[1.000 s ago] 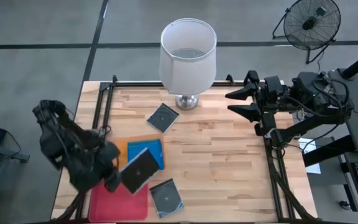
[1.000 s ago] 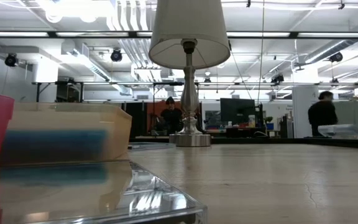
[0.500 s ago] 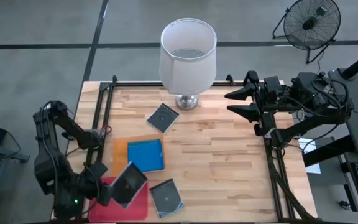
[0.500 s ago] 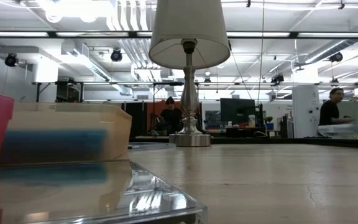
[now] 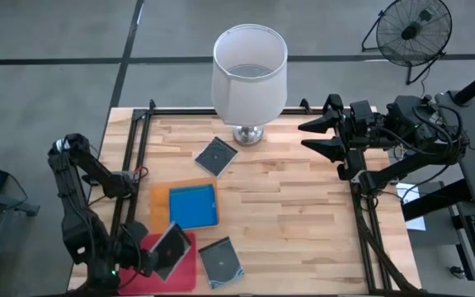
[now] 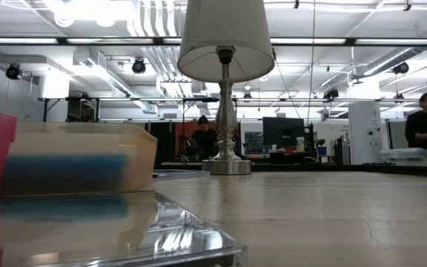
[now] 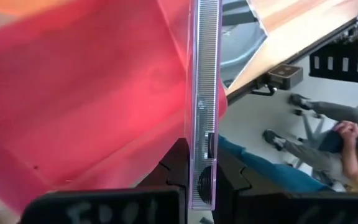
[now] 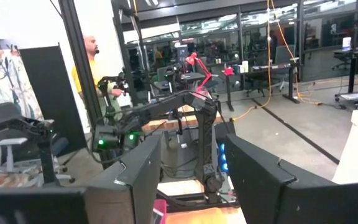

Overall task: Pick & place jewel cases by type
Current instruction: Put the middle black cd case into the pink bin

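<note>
While the right gripper [image 5: 316,136] waits at the right edge of the high view, fingers parted with nothing between them, the left gripper [image 5: 149,262] sits at lower left, clamped on the edge of a dark transparent jewel case [image 5: 170,250]. That case hangs tilted over the magenta tray [image 5: 138,276] (the left wrist view shows it edge-on [image 7: 204,93] between the fingers). A blue jewel case [image 5: 194,206] lies in the orange tray [image 5: 158,204] at centre-left. Two further dark cases lie on the table [image 5: 303,214]: one [image 5: 216,156] near the lamp [image 5: 249,76], one [image 5: 222,261] at lower centre.
</note>
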Robot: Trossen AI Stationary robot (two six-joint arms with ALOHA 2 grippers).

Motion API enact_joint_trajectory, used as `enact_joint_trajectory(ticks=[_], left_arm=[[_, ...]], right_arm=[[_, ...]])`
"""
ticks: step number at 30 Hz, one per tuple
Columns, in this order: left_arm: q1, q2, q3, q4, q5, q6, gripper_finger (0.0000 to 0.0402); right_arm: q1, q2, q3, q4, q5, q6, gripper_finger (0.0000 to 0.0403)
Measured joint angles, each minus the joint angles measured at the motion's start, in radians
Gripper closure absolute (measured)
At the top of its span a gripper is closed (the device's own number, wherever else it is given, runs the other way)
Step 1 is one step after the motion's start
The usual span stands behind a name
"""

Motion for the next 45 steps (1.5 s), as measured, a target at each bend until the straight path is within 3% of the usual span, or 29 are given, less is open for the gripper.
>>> enact_joint_trajectory(ticks=[23,38,45], left_arm=[[0.002,-0.005,-0.253,0.316,0.033,-0.009,0.0394],[0.066,-0.005,-0.287,0.342,-0.029,-0.003,0.0392],[0.066,-0.005,-0.287,0.373,-0.032,0.019,0.0355]], right_arm=[[0.000,0.000,0.000,0.001,0.055,0.004,0.0271],[0.000,0.000,0.000,0.000,0.056,0.008,0.0276],[0.000,0.000,0.000,0.001,0.081,0.008,0.0276]])
